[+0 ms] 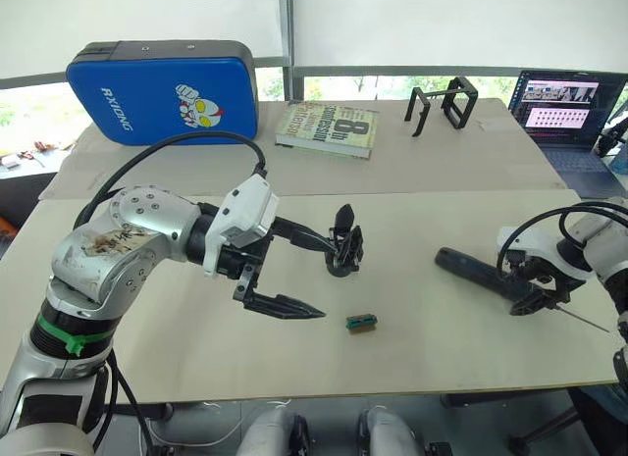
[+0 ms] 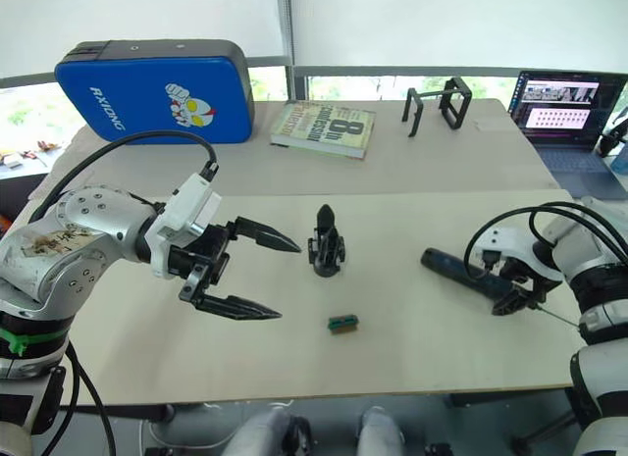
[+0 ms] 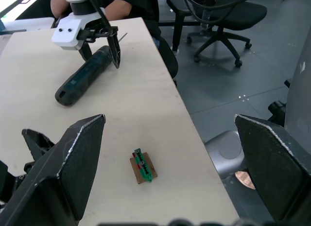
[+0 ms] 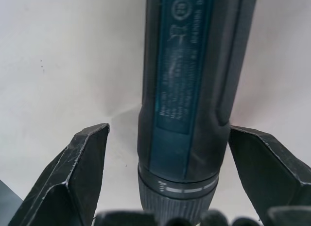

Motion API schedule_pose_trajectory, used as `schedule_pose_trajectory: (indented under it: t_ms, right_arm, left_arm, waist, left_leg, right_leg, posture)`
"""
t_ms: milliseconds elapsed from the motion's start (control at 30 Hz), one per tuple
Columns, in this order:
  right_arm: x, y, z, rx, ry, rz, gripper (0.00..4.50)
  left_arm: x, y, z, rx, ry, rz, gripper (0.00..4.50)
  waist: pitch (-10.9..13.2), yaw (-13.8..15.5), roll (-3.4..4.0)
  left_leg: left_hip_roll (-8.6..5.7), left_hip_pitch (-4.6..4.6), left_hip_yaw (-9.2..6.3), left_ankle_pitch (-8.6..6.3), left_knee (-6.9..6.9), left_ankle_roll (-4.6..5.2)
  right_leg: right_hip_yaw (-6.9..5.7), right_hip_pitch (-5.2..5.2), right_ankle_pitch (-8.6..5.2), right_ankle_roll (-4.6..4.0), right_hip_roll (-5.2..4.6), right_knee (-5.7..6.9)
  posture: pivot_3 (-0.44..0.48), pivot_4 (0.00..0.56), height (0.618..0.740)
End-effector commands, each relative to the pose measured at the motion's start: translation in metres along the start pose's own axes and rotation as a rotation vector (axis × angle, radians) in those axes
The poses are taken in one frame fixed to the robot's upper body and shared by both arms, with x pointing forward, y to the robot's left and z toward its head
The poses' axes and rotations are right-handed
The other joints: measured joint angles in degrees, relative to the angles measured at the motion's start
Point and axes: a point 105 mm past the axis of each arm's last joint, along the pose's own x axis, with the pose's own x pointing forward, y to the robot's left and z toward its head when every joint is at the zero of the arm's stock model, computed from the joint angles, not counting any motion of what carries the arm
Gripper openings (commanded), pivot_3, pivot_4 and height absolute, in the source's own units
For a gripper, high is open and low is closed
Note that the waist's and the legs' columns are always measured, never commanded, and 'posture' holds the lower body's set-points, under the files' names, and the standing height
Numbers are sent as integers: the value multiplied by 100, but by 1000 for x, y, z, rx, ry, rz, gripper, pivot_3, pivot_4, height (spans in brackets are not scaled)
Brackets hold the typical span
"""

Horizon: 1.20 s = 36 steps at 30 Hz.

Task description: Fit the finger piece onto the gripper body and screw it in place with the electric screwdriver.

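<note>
While the left gripper hangs over the counter with its fingers spread wide and nothing between them, the gripper body stands upright just to its right, mid-counter, untouched. Its pointed finger aims up. Whether the finger piece is already seated on the body or lies elsewhere cannot be told from these views; no separate black wedge can be made out with confidence. A small green-and-black block lies nearer the front edge, close to the body but apart from it.

The screwdriver lies flat on the right side of the counter, bit end toward the right. The right gripper is down at it, fingers open on either side of the barrel near the collar, with gaps showing on both sides, so not yet gripping.

Step in hand, as judged: picking up the screwdriver, with the left arm placed to steady the body.

Next move calls for closing the right fingers on the barrel, lifting it clear, and bringing the left fingers around the body so it cannot tip under the bit.
</note>
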Motion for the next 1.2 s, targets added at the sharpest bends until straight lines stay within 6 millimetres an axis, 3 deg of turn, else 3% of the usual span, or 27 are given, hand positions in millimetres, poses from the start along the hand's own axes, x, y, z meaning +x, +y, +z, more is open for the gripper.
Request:
schedule_pose_trajectory:
  t_ms: [33,133,167,267,333,433,567,800,900,1067,1200]
  right_arm:
    - [8,3,-5,-8,32,29,3055]
    - [3,-4,2,-98,-22,-40,2063]
    - [-2,-4,5,-124,-50,-48,1915]
    - [-18,-3,14,-223,-159,-106,1916]
    - [-34,0,30,-301,-311,-201,1916]
    - [-67,32,60,-313,-670,-296,1916]
    - [-91,77,78,-200,-1037,-350,1915]
    - [-97,139,95,49,-1505,-270,1915]
    - [-92,150,105,113,-1585,-229,1915]
    - [-79,167,123,63,-1602,-162,1915]
    - [-82,173,140,12,-1642,-153,1915]
  left_arm:
    - [-2,1,6,50,3,3,4500]
    - [-2,0,2,41,11,-4,4500]
    - [-1,-1,0,34,14,-9,4500]
    - [1,-4,-12,6,29,-15,4500]
    - [1,-2,-23,-22,36,12,4500]
    - [5,-5,-38,-46,36,30,4500]
    - [10,-13,-54,-54,41,31,4500]
    - [20,-6,-81,-95,-65,91,4500]
    - [30,-8,-98,-58,-38,76,4500]
    - [44,-11,-109,-45,-51,53,4500]
    - [52,-5,-116,-36,-58,62,4500]
  waist:
    - [0,21,0]
    - [0,25,-3]
    - [1,13,-4]
    - [1,-1,-3]
    - [3,4,1]
    - [11,32,13]
    - [11,87,15]
    - [11,278,14]
    - [10,239,14]
    - [10,188,14]
    - [10,170,14]
  left_leg:
    - [0,4,-4,-1,-1,-1]
    - [-1,4,-15,-1,-1,-2]
    - [-1,3,-14,-1,-1,-2]
    - [-2,8,-13,-1,-1,-2]
    - [0,9,-13,-1,-7,-2]
    - [6,2,-12,1,-11,-5]
    - [12,-3,-16,2,-7,-6]
    - [-1,-5,-37,-31,0,-56]
    - [-10,-8,-22,-30,-2,-53]
    - [-9,-10,-11,-16,-4,-28]
    - [-8,-13,-1,-3,-4,-6]
  right_leg:
    - [-1,4,-1,0,-1,-1]
    - [-6,10,-3,-3,1,-5]
    - [-5,11,-3,-3,1,-6]
    - [-1,15,-2,-1,1,-5]
    - [-1,11,-4,-3,1,-4]
    - [-1,1,-6,-7,0,1]
    - [-2,-2,-5,-9,-1,8]
    - [2,6,2,-4,-18,-2]
    - [7,-10,5,-1,-14,7]
    - [7,-20,3,-3,0,13]
    - [21,-37,2,-4,1,25]
  posture:
    - [0,150,740]
    - [0,150,740]
    - [0,150,740]
    - [0,150,740]
    - [0,150,740]
    - [0,150,740]
    - [0,150,740]
    - [0,150,740]
    - [0,150,740]
    - [0,150,740]
    - [0,150,740]
